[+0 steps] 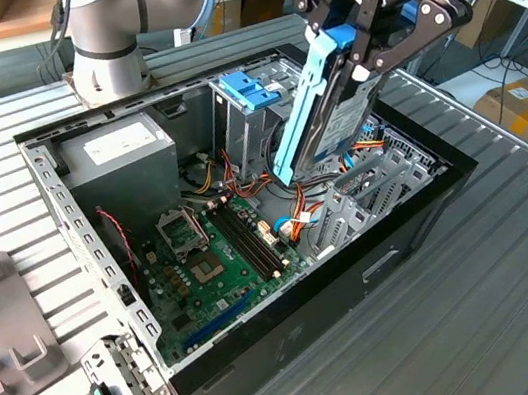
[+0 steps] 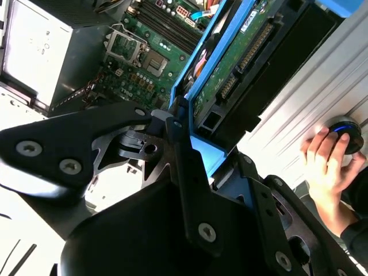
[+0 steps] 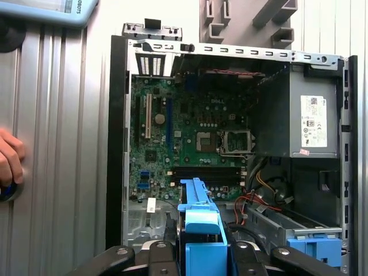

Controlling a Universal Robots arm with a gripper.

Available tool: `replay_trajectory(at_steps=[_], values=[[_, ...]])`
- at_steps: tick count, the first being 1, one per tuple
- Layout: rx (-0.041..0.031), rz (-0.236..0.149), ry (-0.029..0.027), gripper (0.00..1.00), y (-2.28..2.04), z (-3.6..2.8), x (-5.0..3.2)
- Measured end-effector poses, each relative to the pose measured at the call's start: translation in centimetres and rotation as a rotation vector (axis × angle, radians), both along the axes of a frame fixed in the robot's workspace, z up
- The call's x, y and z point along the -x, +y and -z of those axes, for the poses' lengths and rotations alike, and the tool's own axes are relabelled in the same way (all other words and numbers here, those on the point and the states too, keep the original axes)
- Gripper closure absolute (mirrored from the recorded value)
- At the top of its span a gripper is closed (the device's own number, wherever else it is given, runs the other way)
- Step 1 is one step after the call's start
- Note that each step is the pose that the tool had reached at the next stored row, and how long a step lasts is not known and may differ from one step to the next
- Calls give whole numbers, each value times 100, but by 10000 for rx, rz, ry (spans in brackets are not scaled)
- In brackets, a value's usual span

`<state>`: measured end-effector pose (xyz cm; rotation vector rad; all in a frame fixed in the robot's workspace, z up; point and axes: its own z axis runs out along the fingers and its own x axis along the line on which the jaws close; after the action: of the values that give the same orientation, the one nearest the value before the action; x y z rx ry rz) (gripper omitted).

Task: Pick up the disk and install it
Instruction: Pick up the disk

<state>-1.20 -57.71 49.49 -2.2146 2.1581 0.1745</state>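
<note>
The disk (image 1: 329,111), silver with blue side rails, hangs steeply tilted over the open computer case (image 1: 296,329). Its lower end dips into the case near the cables, beside the drive cage with the blue top (image 1: 252,93). My gripper (image 1: 354,35) is shut on the disk's upper end. In the second wrist view, the disk's green circuit-board underside (image 2: 236,63) runs out from between the black fingers (image 2: 184,155). In the first wrist view, the disk's blue rail (image 3: 198,215) points toward the motherboard (image 3: 190,138), with the cage (image 3: 310,237) to one side.
A grey power supply box (image 1: 120,156) fills the case's far corner. The arm's base (image 1: 106,41) stands behind the case. A grey fixture (image 1: 3,332) lies at the exterior view's left. A person's hand (image 2: 325,155) rests on a round device on the table beside the case.
</note>
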Motion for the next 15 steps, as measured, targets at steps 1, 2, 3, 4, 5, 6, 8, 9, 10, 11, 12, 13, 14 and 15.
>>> replay_trajectory(at_steps=[1,2,3,4,5,6,8,9,10,11,12,13,14,15], values=[[2,0,0,63,-7,2,-2],[3,0,0,63,-14,5,-3],[2,0,0,63,-29,11,-6],[3,0,0,63,-37,14,-8],[2,0,0,63,-44,18,-10],[3,0,0,63,-50,21,-11],[4,0,0,63,-58,25,-13],[4,0,0,63,-62,27,-15],[5,0,0,63,-66,29,-16],[4,0,0,63,-69,30,-16],[5,0,0,63,-72,32,-17],[6,0,0,63,-74,33,-18],[7,0,0,63,-79,36,-20],[7,0,0,63,-81,37,-21]])
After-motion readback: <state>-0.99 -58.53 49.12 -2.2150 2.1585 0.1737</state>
